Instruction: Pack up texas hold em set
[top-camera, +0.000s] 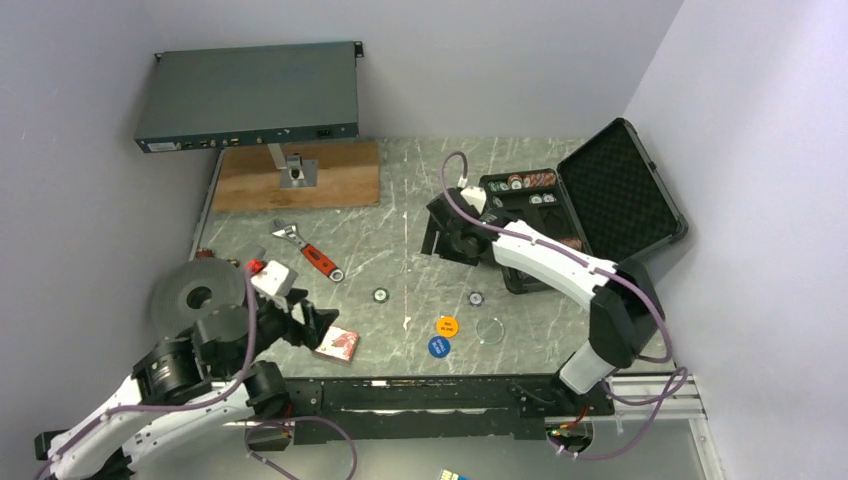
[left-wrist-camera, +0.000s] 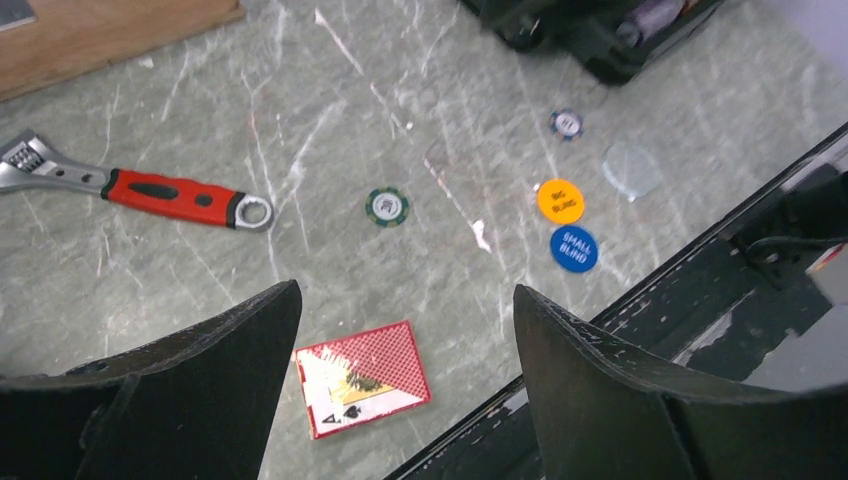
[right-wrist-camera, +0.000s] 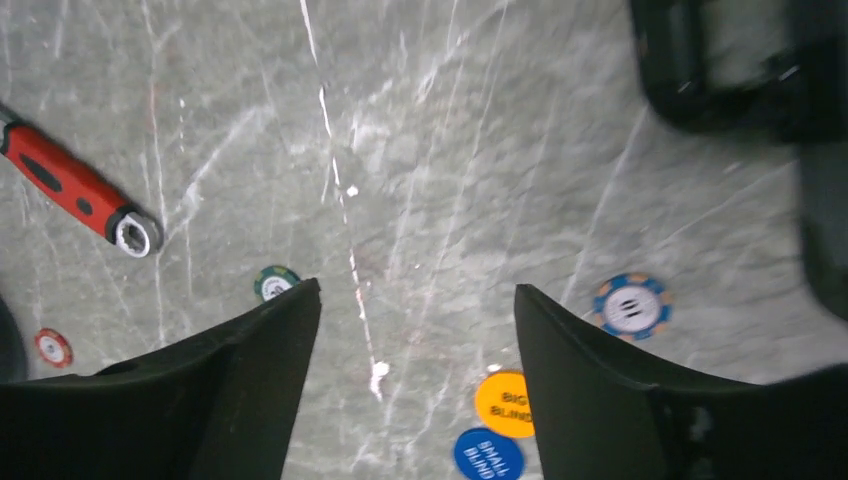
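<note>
The black case (top-camera: 560, 262) stands open at the right, lid (top-camera: 625, 185) tilted back, with chips (top-camera: 530, 181) in its tray. On the table lie a red card deck (top-camera: 340, 345), a green chip (top-camera: 381, 295), a blue-and-white chip (top-camera: 476, 298), an orange disc (top-camera: 447, 325) and a blue disc (top-camera: 438, 346). My left gripper (left-wrist-camera: 405, 290) is open and empty above the deck (left-wrist-camera: 362, 377). My right gripper (right-wrist-camera: 417, 287) is open and empty above the bare table left of the case, with the orange disc (right-wrist-camera: 503, 402) and blue disc (right-wrist-camera: 487, 455) below it.
A red-handled wrench (top-camera: 310, 255) lies left of centre. A grey rack box (top-camera: 250, 98) stands on a post on a wooden board (top-camera: 295, 178) at the back. A grey roll (top-camera: 200, 295) sits at the left. A clear disc (top-camera: 489, 329) lies by the discs, and a red chip (right-wrist-camera: 53, 347) is at the far left.
</note>
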